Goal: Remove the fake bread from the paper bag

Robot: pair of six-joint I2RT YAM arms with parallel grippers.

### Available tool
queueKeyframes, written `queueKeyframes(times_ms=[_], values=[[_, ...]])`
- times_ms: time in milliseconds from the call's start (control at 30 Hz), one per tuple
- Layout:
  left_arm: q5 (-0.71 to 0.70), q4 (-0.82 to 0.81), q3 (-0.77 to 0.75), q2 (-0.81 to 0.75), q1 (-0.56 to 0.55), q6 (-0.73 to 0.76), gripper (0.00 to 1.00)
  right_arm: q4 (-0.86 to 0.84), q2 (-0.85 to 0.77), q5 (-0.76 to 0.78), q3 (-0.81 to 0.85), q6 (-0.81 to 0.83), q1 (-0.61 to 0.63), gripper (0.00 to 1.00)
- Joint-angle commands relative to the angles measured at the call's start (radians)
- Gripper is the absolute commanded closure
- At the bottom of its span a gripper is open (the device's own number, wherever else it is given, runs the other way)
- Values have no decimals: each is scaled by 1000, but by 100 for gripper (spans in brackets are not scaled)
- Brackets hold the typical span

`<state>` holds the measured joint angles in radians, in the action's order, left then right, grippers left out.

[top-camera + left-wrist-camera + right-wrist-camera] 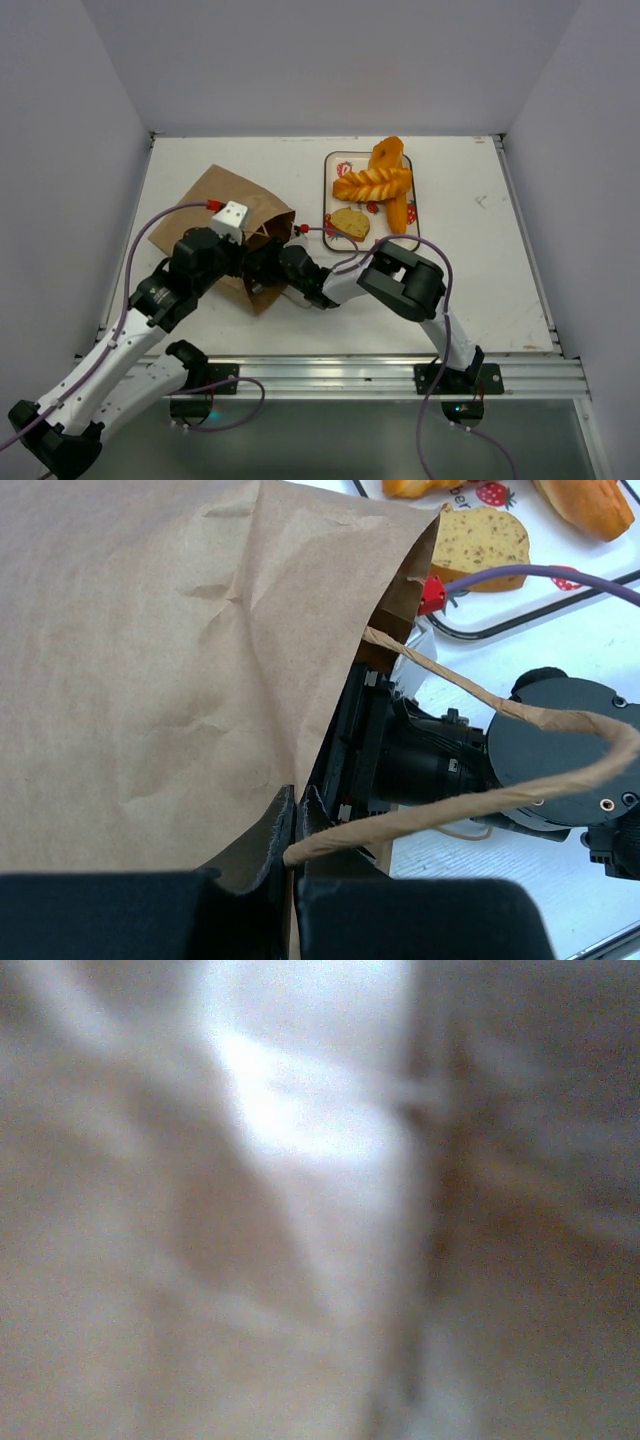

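The brown paper bag [225,200] lies on its side at the left, mouth facing right; it fills the left half of the left wrist view [150,660]. My left gripper [290,825] is shut on the bag's mouth edge, where a twisted handle [500,715] is attached. My right arm [305,272] reaches into the bag's mouth [430,760]; its fingers are hidden inside. The right wrist view is a blur of brown paper. The fake bread lies on the tray: a braided loaf [372,184], long loaves [388,155], and a pale slice [350,222], which also shows in the left wrist view [483,538].
The strawberry-print tray [333,170] stands right of the bag, at the table's centre back. A purple cable [540,575] runs across its near edge. White walls close the table on three sides.
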<state>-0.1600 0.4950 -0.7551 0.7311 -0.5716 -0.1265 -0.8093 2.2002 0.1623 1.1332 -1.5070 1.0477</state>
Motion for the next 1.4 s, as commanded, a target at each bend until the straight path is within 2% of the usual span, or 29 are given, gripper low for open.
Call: queueKeyframes(times_ms=[0,367,800,1033,1200,1367], values=[[21,-27,-13,19,-4,16,100,-44,-16,23,-1,-4,-6,66],[-210,27,-27,106,-1,-38,100,-91,-108,39,-122,22,-20,79],[-351,11,-87,258,30,-44,100,-139,-263,28,-306,53,-29,81],[-383,-12,-124,349,53,-33,100,-143,-364,8,-406,88,-29,81],[-383,-41,-133,384,67,-38,100,-104,-460,23,-454,149,-29,81],[-409,4,-204,484,67,-65,100,-33,-539,39,-470,201,-29,81]])
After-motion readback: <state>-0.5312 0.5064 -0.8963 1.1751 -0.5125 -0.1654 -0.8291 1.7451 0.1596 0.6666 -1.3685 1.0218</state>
